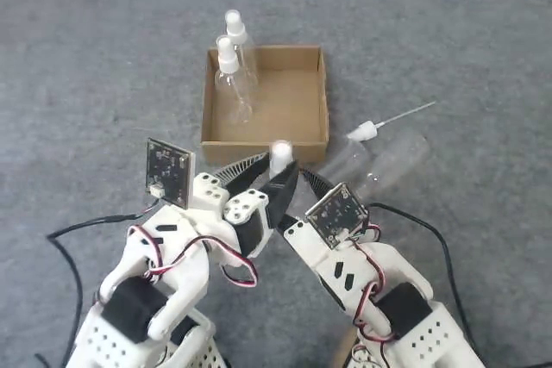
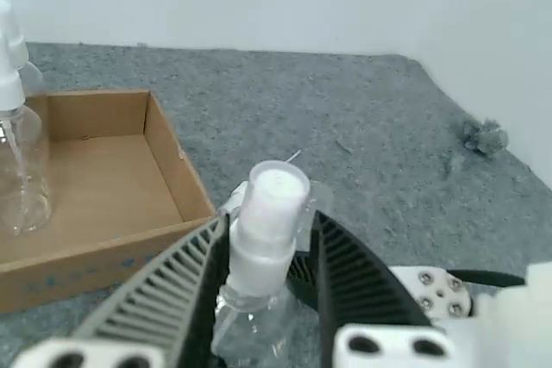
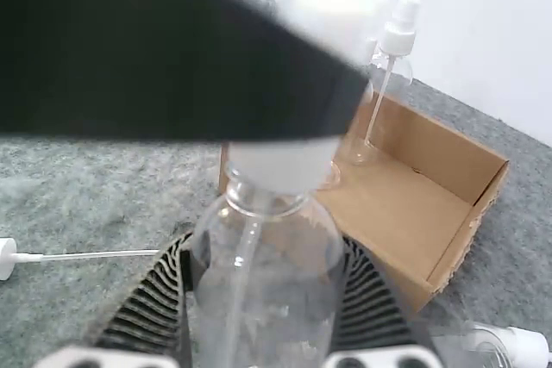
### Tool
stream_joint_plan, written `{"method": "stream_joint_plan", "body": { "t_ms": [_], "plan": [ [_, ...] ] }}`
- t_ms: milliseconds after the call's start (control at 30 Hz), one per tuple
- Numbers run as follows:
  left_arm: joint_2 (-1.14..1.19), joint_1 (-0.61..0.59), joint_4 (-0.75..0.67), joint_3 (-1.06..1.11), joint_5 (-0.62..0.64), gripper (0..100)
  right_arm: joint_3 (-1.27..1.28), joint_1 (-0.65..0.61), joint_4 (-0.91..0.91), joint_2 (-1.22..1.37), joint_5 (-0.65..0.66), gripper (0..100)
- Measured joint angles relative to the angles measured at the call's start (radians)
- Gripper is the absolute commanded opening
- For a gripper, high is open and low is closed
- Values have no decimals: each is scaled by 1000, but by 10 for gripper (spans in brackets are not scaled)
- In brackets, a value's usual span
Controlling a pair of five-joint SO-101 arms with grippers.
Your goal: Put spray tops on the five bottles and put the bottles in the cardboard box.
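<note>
High view: spray top [image 1: 280, 154] stands just before cardboard box [image 1: 233, 137] near wall | left gripper [image 2: 269, 228] opening around it | right gripper [image 3: 263, 256] clamped on upright bottle [image 3: 259, 299] beneath | top probably seated, thread hidden

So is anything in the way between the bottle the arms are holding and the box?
Nothing visible, apart from the cardboard box's own near wall, just past the held bottle. Two finished bottles stand in the box's far corner; loose clear bottles lie on the floor to the right of the held bottle.
</note>
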Motion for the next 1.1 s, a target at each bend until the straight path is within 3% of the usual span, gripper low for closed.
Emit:
{"method": "stream_joint_plan", "body": {
  "t_ms": [567, 1100],
  "plan": [
    [-11, -127, 37, -155, -14, 148, 0, 0, 0, 0, 0, 7],
    [-9, -130, -25, -38, -12, 148, 0, 0, 0, 0, 0, 7]
  ]
}}
